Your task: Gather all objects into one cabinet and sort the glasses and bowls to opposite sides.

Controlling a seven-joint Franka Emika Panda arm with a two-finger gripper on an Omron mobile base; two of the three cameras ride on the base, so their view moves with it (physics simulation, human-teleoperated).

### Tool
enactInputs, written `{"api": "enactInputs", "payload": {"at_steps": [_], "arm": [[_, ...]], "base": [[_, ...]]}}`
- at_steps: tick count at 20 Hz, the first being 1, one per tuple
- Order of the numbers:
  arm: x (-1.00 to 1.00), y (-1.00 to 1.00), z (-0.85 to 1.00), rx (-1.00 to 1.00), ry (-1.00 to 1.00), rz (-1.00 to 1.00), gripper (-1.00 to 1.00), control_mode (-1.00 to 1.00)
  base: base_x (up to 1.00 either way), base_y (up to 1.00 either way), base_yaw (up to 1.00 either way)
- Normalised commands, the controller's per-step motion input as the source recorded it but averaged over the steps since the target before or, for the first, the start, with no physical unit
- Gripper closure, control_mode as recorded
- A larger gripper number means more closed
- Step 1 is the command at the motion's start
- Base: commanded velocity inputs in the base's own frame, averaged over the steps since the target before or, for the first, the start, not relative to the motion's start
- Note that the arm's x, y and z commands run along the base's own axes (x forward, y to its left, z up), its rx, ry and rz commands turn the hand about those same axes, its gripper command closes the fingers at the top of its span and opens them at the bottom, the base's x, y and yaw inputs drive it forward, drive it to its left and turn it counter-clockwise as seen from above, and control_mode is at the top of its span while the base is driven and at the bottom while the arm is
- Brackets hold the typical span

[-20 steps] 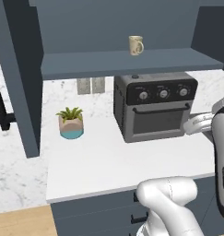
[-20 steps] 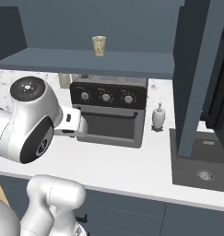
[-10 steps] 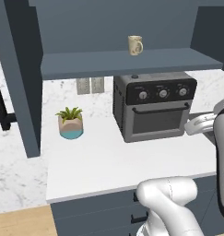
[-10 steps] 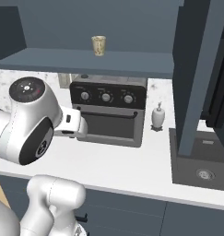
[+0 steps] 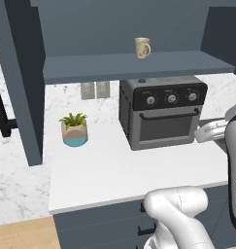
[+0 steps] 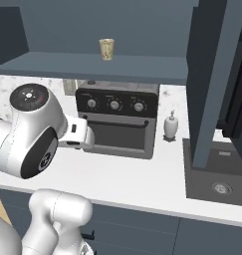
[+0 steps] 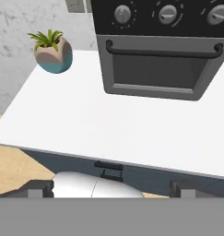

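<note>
A white robot arm is standing at a kitchen counter (image 5: 114, 170). Its gripper (image 7: 111, 186) is hovering high above the counter's height, back over the arm's own base, facing a black toaster oven (image 7: 159, 50) at about 12 o'clock. The jaws are spread wide and holding nothing, with one fingertip (image 7: 37, 189) at either side of the hand view's bottom edge.

The beige mug (image 5: 142, 47) is sitting upright on the open shelf of the slate-blue cabinet (image 5: 134, 65), directly above the oven at roughly 12 o'clock and well above the gripper. From the right base view its handle is hard to make out. It is the shelf's one visible item. A small potted plant (image 5: 74, 130) is resting on the counter at about 10 o'clock, and a soap bottle (image 6: 171, 125) is standing just right of the oven.

To do this step well, I would judge the arm needs to rise clear of the oven top, approach the mug level with jaws wide, and avoid the shelf's lip.
</note>
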Motion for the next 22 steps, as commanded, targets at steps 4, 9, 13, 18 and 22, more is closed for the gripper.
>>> {"api": "enactInputs", "payload": {"at_steps": [4, 9, 13, 18, 22], "arm": [[0.00, 0.00, 0.00, 0.00, 0.00, 0.00, -1.00, -1.00], [0.00, 0.10, 0.35, 0.13, -0.09, 0.06, -1.00, -1.00], [-0.01, 0.37, 0.98, 0.15, -0.25, 0.03, -1.00, -1.00], [-0.06, 0.00, 1.00, 0.02, -0.23, 0.00, -1.00, -1.00], [0.00, -0.07, 1.00, -0.01, -0.15, 0.00, -1.00, -1.00]], "base": [[0.00, 0.00, 0.00], [0.00, 0.00, 0.00], [0.00, 0.00, 0.00], [0.00, 0.00, 0.00], [0.00, 0.00, 0.00]]}}
